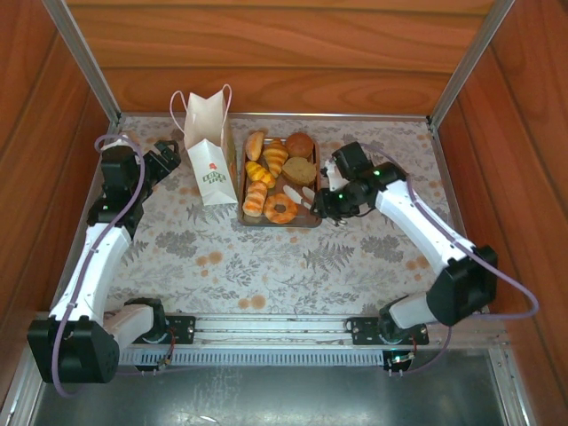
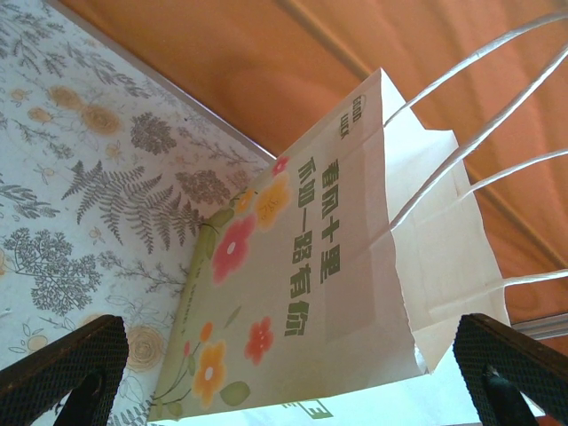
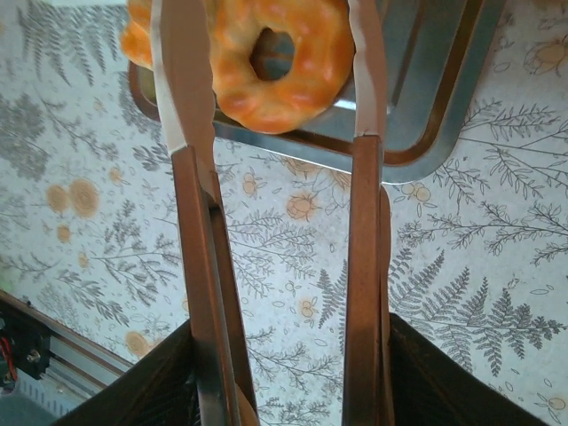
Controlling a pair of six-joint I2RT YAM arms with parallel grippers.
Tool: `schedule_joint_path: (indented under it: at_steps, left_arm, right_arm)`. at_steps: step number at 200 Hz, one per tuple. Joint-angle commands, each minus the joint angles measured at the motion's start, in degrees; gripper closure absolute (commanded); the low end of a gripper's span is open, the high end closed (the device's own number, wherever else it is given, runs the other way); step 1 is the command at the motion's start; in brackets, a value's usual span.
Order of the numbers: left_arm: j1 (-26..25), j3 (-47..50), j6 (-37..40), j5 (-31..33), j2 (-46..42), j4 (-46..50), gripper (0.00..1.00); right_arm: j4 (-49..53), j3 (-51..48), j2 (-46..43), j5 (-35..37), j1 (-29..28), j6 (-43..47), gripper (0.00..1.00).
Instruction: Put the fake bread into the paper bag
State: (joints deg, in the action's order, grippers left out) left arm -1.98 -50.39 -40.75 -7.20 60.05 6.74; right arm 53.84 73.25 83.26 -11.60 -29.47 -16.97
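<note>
Fingers (image 3: 155,390) of right gripper (image 3: 293,395) are clamped on tongs (image 3: 200,266), with both handles pinched between the dark textured pads. The handles are seen as copper-brown strips ending in pale flat blades. Ring doughnut (image 3: 275,53), glossy orange-yellow, is flanked by the two blades. Whether it is actually squeezed cannot be told.

The doughnut is seated at the near end of tray (image 1: 244,219), a brown rectangular tray with rounded corners and a raised rim. The rest of the fake bread (image 1: 277,160) is laid farther back in the same tray: golden ridged croissants and rolls on the left, one tan and one dark brown round bun on the right. All visible bread is on the tray.

Tablecloth (image 1: 222,266) is printed with grey ferns and orange flowers.

Paper bag (image 1: 211,151) is stood upright just left of the tray, toward the far edge. It is white and creased, with thin loop handles and flower print on the side. Its interior cannot be made out.

Left gripper (image 1: 164,158) is held just left of the bag with fingers (image 2: 62,368) spread wide; nothing is held.
</note>
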Motion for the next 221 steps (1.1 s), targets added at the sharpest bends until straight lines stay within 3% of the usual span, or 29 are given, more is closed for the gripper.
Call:
schedule_joint_path:
  at_steps: [1,127,221]
  left_arm:
    - [0.43,-0.01,0.70,0.87,-1.24,-0.29,0.00]
    - [0.69,-0.31,0.94,0.61,-0.18,-0.54,0.00]
    - [0.85,-0.46,1.29,0.87,-0.24,-0.31,0.00]
  right_arm:
    - [3.96,3.42,2.32,-1.50,0.49,2.19,0.49]
    - [7.01,7.60,13.55,-2.03,0.42,4.23,0.51]
    - [7.92,9.68,16.87,-1.02,-0.26,4.06,0.52]
